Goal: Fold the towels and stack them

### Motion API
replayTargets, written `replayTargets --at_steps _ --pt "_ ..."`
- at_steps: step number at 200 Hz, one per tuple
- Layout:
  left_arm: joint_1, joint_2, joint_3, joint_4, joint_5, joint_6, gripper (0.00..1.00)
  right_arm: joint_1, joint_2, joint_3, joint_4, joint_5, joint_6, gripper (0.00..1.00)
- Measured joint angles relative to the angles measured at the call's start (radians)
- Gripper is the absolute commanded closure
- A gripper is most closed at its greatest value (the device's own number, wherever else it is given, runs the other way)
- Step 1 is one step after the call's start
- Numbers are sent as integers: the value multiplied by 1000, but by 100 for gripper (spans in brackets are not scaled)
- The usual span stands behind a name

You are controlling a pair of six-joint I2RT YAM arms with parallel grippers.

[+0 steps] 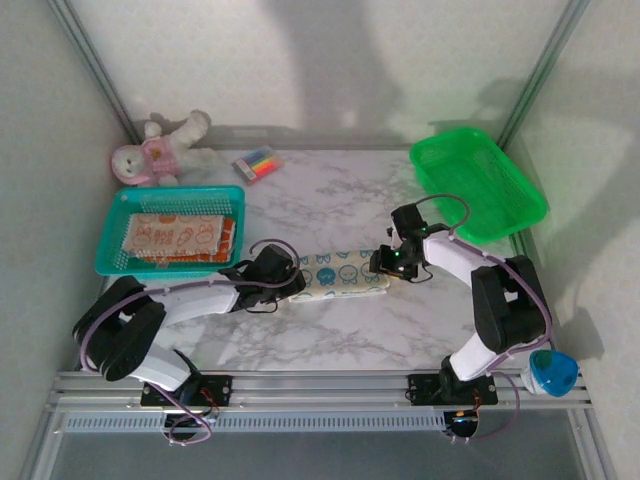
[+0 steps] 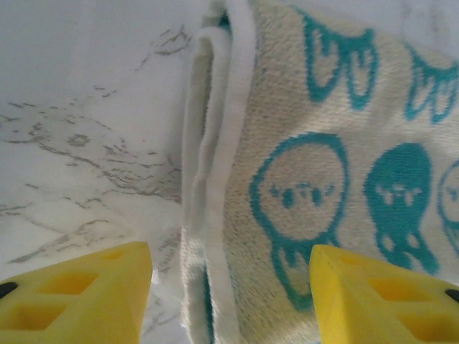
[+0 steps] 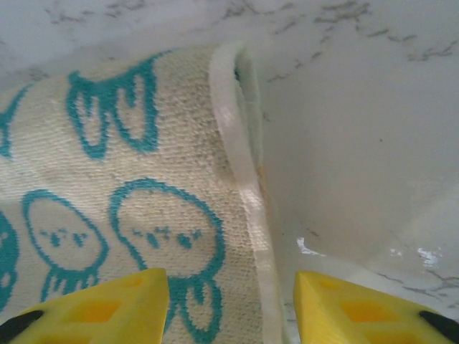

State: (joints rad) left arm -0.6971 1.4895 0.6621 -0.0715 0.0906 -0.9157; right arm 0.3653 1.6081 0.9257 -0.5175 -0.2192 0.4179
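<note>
Your left gripper [image 2: 229, 290] is released, with the folded edge of the blue-print towel [image 2: 308, 179] under its fingers. Your right gripper [image 3: 231, 301] is also released, above the towel's other end. Beyond the left gripper, peach and orange towels [image 1: 170, 235] sit in the teal basket [image 1: 180, 190].
</note>
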Motion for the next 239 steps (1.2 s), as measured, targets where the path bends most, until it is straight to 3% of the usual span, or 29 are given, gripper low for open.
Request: replayTargets --at_steps 107,154,174,239 --pt "7 34 13 -1 15 26 49 61 53 0 28 -18 -7 55" --pt "7 44 30 -11 14 35 47 90 53 0 40 -21 0 55" --pt "7 45 32 -24 1 46 42 105 54 0 45 -20 9 56" --pt "7 45 79 -92 -50 86 43 105 58 -1 50 -17 24 56"
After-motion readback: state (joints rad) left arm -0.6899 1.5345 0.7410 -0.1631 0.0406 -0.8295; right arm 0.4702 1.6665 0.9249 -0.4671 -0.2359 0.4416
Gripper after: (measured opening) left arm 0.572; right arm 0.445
